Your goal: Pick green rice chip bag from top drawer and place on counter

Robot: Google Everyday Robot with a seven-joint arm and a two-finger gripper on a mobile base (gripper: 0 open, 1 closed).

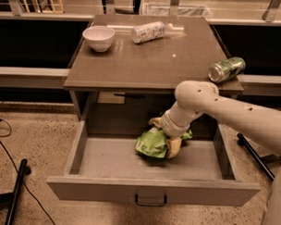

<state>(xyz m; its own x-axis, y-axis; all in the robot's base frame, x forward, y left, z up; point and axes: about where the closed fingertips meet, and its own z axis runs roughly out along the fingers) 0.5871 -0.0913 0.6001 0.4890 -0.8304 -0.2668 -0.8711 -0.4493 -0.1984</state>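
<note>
The green rice chip bag (150,143) lies crumpled in the open top drawer (151,190), near the middle and toward the back. My gripper (163,134) is down inside the drawer, right on the bag's right part and touching it. The white arm reaches in from the right and hides part of the bag. The brown-grey counter (151,64) is above the drawer.
On the counter stand a white bowl (98,37) at the back left, a white-labelled bottle (148,31) lying at the back, and a green drink can (226,68) lying at the right edge. Black cables and a stand leg (15,193) lie on the floor at left.
</note>
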